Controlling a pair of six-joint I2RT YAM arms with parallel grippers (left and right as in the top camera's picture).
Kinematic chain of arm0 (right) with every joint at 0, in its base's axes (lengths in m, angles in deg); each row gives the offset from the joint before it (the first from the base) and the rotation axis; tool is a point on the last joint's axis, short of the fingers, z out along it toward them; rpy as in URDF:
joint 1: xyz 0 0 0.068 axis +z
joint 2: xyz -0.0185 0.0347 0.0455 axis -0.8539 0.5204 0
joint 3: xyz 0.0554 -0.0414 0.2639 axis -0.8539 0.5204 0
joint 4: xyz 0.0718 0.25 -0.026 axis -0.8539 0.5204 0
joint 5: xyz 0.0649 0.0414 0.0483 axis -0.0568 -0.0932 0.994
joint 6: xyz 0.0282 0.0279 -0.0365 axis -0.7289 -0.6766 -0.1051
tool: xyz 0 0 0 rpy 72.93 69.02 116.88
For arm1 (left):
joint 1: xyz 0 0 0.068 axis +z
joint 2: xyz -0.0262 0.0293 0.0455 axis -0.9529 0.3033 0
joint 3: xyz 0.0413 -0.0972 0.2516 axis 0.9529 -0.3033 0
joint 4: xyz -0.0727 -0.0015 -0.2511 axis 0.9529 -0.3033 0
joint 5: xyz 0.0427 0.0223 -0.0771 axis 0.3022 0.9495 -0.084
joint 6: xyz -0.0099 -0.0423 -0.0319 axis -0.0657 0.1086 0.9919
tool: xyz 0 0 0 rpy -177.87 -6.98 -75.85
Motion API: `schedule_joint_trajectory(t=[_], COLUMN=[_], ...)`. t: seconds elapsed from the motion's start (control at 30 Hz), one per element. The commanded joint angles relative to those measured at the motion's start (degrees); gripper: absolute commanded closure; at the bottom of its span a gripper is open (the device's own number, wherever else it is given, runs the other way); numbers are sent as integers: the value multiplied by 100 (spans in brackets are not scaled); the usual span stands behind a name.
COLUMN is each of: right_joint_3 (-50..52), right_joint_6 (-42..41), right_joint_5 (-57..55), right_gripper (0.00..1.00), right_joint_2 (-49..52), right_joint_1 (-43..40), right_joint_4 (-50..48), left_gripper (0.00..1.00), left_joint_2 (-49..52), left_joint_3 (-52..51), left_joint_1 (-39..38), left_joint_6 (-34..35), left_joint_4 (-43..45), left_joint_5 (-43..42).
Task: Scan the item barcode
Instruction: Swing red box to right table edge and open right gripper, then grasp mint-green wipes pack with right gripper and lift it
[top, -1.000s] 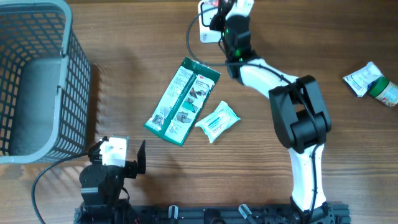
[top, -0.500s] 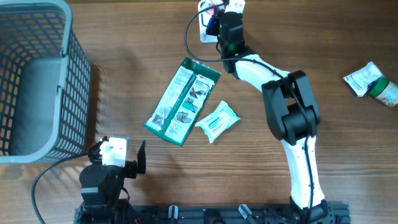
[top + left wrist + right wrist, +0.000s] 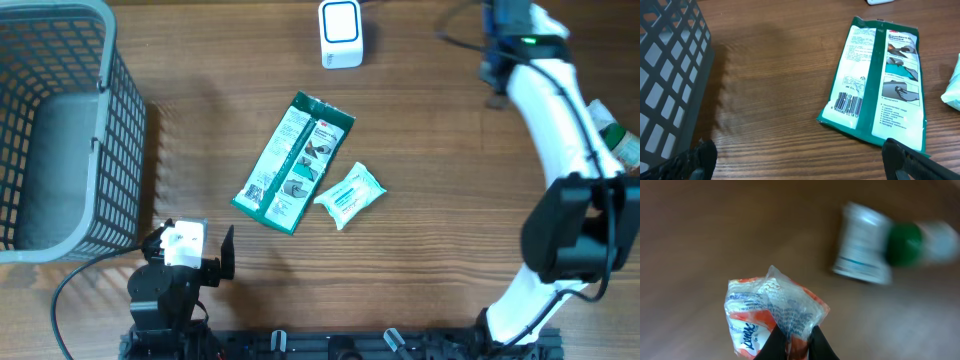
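Orange-and-white packet (image 3: 772,312) is clamped by one crumpled end in the right gripper (image 3: 794,341), just ahead of it, off the table (image 3: 700,230). Beyond it a green-capped bottle (image 3: 905,242) is seen, blurred. Scanner (image 3: 341,33) is seen well off sideways. Barcode face is best turned squarely to it and held steady.

Grey mesh basket (image 3: 128,150), far left

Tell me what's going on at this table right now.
The right gripper is pinched shut on a small orange-and-white packet, holding it up near a green-capped item. The white scanner sits at the far edge, away from it. The left gripper is open beside the basket, with a green package lying barcode-up ahead of it.
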Motion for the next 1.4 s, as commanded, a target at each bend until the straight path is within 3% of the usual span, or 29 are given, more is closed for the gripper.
schedule_joint_trajectory(t=[0.0,0.17,0.2,0.27,0.3,0.37,0.47,0.57,0.7,0.83,1.0,1.13,1.27,1.37], right_joint_3=[540,901,870,616,337,129,68,125,321,901,1928,3056,4046,4275], right_joint_6=[-791,-748,-601,205,634,732,793,898,1416,369,-1335,-1993,-2603,-2774], right_joint_5=[-227,407,619,1443,2302,3357,6063,7632,7189,6096,5775,5560,5560,5475], right_gripper=[96,93,69,0,0,0,0,0,0,0,1,1,11,20], right_joint_2=[138,129,98,-4,-151,-319,-562,-577,-575,-577,-616,-776,-776,-774], right_joint_1=[-994,-2190,-2277,-2376,-2356,-2288,-2118,-1668,-413,870,1840,2343,2625,2691], right_joint_4=[116,-103,-103,-101,-26,144,645,1600,2249,2422,1486,-37,-2048,-2651], left_gripper=[0,0,0,0,0,0,0,0,0,0,0,0,0,0], left_joint_2=[-31,-31,-31,-31,-31,-31,-31,-31,-31,-31,-31,-31,-31,-31], left_joint_3=[-4,-4,-4,-4,-4,-4,-4,-4,-4,-4,-4,-4,-4,-4], left_joint_1=[-7,-7,-7,-7,-7,-7,-7,-7,-7,-7,-7,-7,-7,-7], left_joint_6=[-66,-68,-66,-66,-66,-66,-66,-66,-66,-66,-66,-66,-68,-68], left_joint_4=[15,15,15,13,15,15,15,13,15,15,13,15,15,15], left_joint_5=[-46,-46,-46,-46,-46,-46,-46,-46,-46,-46,-46,-46,-46,-46])
